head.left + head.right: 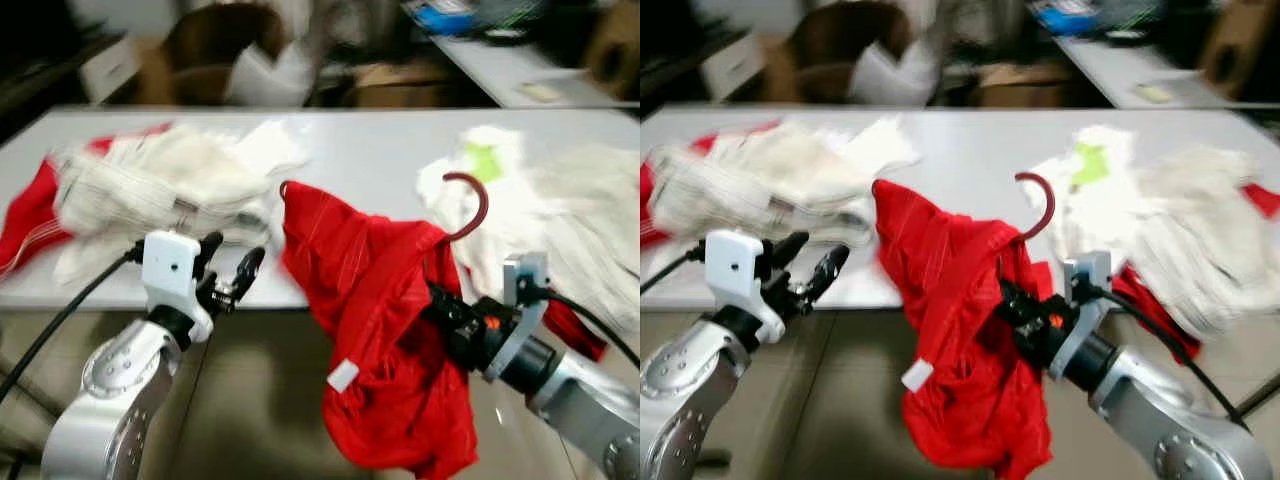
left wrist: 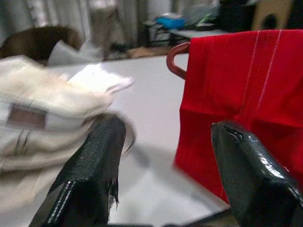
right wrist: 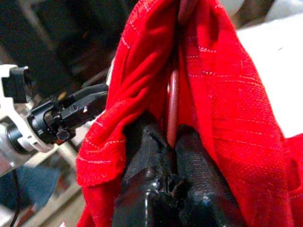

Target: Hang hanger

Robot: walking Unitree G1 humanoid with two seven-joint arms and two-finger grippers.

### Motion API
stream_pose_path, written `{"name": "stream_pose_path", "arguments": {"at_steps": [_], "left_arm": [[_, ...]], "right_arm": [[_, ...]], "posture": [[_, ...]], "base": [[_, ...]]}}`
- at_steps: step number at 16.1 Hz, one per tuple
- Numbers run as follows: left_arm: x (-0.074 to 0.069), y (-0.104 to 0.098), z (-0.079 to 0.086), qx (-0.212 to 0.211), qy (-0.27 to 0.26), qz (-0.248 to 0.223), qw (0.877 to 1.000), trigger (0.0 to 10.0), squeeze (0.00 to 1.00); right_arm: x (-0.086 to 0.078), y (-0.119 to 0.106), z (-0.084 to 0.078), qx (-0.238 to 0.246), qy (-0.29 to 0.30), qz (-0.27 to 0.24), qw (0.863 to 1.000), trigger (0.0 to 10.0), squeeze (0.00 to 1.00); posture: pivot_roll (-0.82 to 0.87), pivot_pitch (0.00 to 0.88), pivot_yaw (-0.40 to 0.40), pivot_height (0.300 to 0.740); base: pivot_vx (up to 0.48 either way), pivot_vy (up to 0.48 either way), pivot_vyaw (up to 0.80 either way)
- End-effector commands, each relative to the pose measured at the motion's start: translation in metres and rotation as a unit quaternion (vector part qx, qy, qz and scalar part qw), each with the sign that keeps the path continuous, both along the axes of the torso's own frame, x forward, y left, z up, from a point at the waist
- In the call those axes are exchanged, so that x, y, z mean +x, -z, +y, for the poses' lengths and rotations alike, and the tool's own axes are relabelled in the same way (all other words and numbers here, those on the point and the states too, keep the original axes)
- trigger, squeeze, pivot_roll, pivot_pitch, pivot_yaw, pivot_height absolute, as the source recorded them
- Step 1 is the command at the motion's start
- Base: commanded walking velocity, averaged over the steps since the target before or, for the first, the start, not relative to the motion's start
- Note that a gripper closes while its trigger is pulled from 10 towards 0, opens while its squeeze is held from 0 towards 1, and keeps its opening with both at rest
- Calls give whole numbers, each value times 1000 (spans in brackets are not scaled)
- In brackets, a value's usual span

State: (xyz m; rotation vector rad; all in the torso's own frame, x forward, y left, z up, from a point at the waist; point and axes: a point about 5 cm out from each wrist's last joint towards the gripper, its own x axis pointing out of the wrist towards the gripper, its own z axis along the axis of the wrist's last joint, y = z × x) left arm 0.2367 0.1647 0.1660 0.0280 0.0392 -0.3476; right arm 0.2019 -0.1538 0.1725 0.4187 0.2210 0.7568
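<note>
- Hanger [image 1: 470, 205]: dark red, hook pointing up at centre right of the left eye view, in front of the table's near edge. Body hidden under a red garment [image 1: 385, 340] that drapes from it and hangs down to the lower centre of the frame.
- Right gripper [image 1: 445, 310]: at lower right, fingers pressed together, pinching the hanger's stem along with folds of the red garment; the right wrist view shows the stem between the two black fingers [image 3: 199, 175].
- Left gripper [image 1: 232, 270]: at lower left, just in front of the table edge, fingers spread and holding nothing. Left wrist view shows the garment's edge beside one finger, not touching.
- Table [image 1: 370, 150]: white, across the middle of the frame. A cream cloth pile [image 1: 160, 190] lies at left over more red fabric [image 1: 30, 215]; another pale pile [image 1: 570, 220] at right.
- Frames blurred; background clutter cannot be told apart.
</note>
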Motion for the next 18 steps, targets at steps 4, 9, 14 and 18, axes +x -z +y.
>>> {"name": "stream_pose_path", "arguments": {"at_steps": [4,9,14,18], "left_arm": [[0,2,7,7,-2,4,1000,10000,0],[3,4,14,20,-28,-3,999,10000,0],[2,5,20,3,-57,-13,998,10000,0],[0,6,20,-2,-53,-9,999,10000,0]], "right_arm": [[3,-5,7,-2,-57,-21,998,10000,0],[6,-7,13,1,-87,-28,996,10000,0],[6,-8,12,3,-94,-29,995,10000,0],[8,-6,11,-2,-92,-24,996,10000,0]], "posture": [[-47,0,55,719],[-34,0,36,719],[-40,0,23,719],[-36,0,20,719]], "base": [[0,-222,791],[0,0,791],[0,0,789],[0,0,788]]}}
